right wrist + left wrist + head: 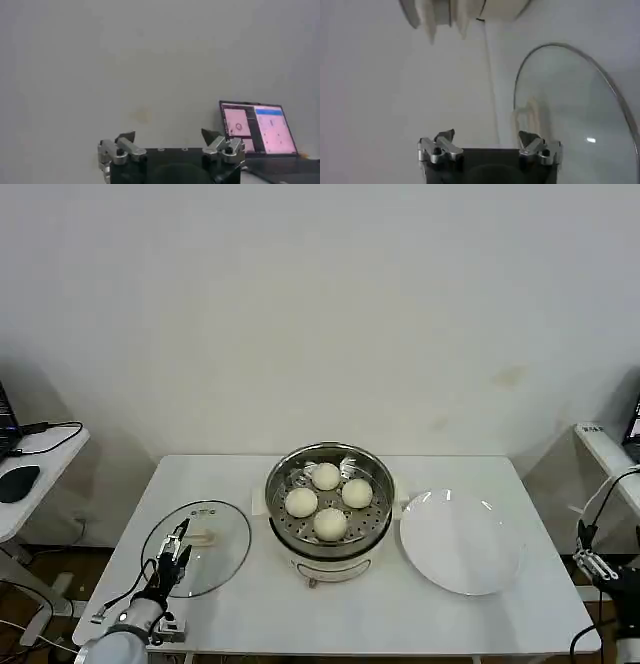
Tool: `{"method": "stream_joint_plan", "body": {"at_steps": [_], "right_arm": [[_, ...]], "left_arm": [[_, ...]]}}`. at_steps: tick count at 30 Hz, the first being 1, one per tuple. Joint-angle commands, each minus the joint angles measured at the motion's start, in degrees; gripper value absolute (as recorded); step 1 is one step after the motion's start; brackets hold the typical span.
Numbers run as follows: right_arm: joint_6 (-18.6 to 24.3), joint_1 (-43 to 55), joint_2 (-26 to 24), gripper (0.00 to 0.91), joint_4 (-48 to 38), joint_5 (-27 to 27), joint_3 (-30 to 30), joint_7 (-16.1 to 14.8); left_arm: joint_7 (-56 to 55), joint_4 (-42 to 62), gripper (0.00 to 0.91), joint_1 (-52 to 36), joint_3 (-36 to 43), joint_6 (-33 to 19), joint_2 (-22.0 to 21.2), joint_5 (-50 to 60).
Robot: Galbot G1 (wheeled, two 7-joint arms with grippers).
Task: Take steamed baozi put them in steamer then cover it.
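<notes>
White table (250,614) fills the lower half of the head view, its near edge just above the bottom of the frame. At the lower left the left gripper (176,550) hovers over the near edge of the cover (215,529), its fingers spread wide; the arm behind it runs out of the bottom left corner. In the left wrist view the same left gripper (487,136) shows two dark fingertips (446,135) well apart with nothing between them, and the cover (580,115) lies flat just ahead, its glass rim running out of the frame at the right. The cream handle (529,116) on top of the glass is blurred and hard to make out.

At the lower right edge of the head view the right gripper (597,563) sits off the table, partly cut by the frame. In the right wrist view the right gripper (168,135) also stands wide and bare, facing a plain wall, with a laptop (260,131) at the right.

Farther in, at the table's middle, the steamer (330,504) stands uncovered with four steamed baozi (328,501) on its perforated tray, close together. A white plate (462,540) lies just right of it, bare. The steamer's base (470,10) is cropped at the top of the left wrist view
</notes>
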Motion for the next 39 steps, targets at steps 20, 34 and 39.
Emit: {"method": "stream_joint_plan", "body": {"at_steps": [20,34,39], "right_arm": [[-0.1,-2.0,2.1,0.907,3.2,0.0,0.7,-0.2],[0.1,-2.4,2.1,0.907,3.9,0.0,0.8,0.1],[0.2,-2.4,2.0,0.907,4.2,-0.3,0.6,0.3]], "left_arm": [[-0.3,11.6,0.907,-10.5,2.0,0.2,-1.3,2.4],[-2.2,14.5,0.000,-11.7,2.2,0.3,-3.2,2.1],[-3.5,15.0,0.000,-11.5,2.2,0.3,-3.9,2.0]]}}
